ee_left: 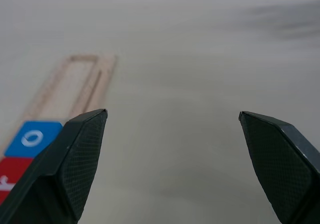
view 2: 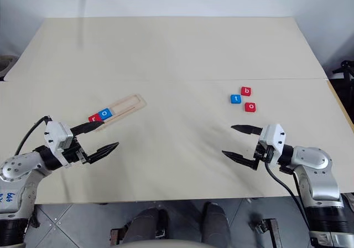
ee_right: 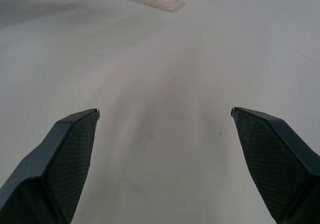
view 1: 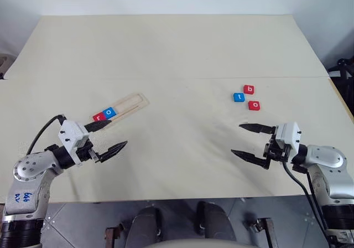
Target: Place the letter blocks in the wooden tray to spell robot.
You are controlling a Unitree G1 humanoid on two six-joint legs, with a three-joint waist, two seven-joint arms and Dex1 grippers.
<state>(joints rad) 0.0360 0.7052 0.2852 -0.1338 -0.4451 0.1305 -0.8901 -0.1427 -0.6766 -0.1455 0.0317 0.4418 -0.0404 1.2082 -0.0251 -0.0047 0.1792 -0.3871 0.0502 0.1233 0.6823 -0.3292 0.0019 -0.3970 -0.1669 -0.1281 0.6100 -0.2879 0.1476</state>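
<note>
Currently, tray (view 1: 123, 106): on the tabletop (view 1: 177, 54), just ahead of the left end effector (view 1: 108, 135), holding red r (view 1: 99, 117) and blue o (view 1: 110, 112) at its near end.
Loose blocks: b (view 1: 249, 89), t (view 1: 238, 97), o (view 1: 254, 106) clustered just beyond the right end effector (view 1: 246, 140).
Left end effector: spread, empty.
Right end effector: spread, empty.

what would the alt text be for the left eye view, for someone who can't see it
A wooden tray on a pale table holds a red r block and a blue o block at its near end. The red b, blue t and red o lie loose to the right. The left pincer and right pincer are open and empty.
</note>
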